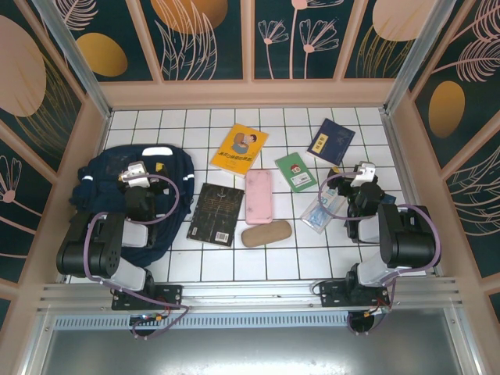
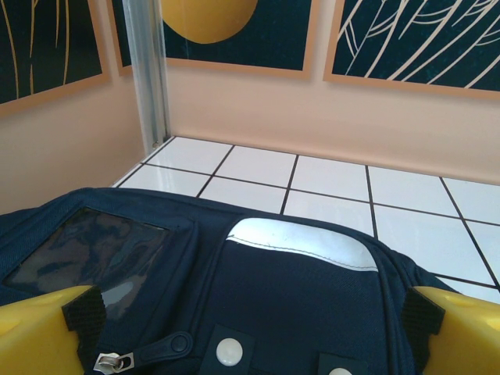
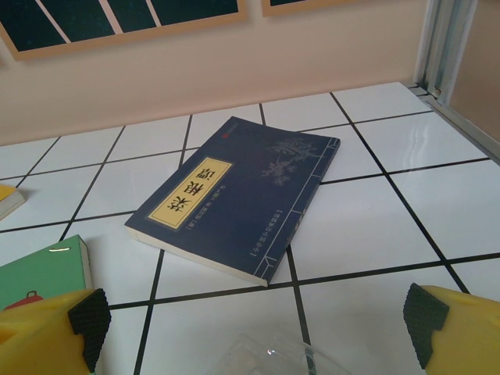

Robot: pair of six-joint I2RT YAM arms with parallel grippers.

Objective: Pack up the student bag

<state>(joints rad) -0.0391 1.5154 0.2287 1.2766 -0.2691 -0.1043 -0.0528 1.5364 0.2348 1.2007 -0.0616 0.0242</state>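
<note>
Yellow fingers (image 2: 39, 328) of the left jaws stand spread wide over the student bag (image 2: 297, 297) — the navy pack lies at the left side of the desk (image 1: 195, 266), under the left arm. The right jaws are spread too, holding nothing, above a clear packet (image 1: 320, 211) and facing a navy book (image 3: 234, 195). Between the arms lie a dark book (image 1: 216, 212), a pink case (image 1: 258, 196) and a tan pouch (image 1: 266, 233).

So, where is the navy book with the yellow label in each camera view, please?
Top external: navy book, upper right, near the back wall.
Right wrist: navy book, centre, flat on the tiles.
Left wrist: aimed at the student bag instead.
Shared landmark: the green book lies just to its left.
</note>
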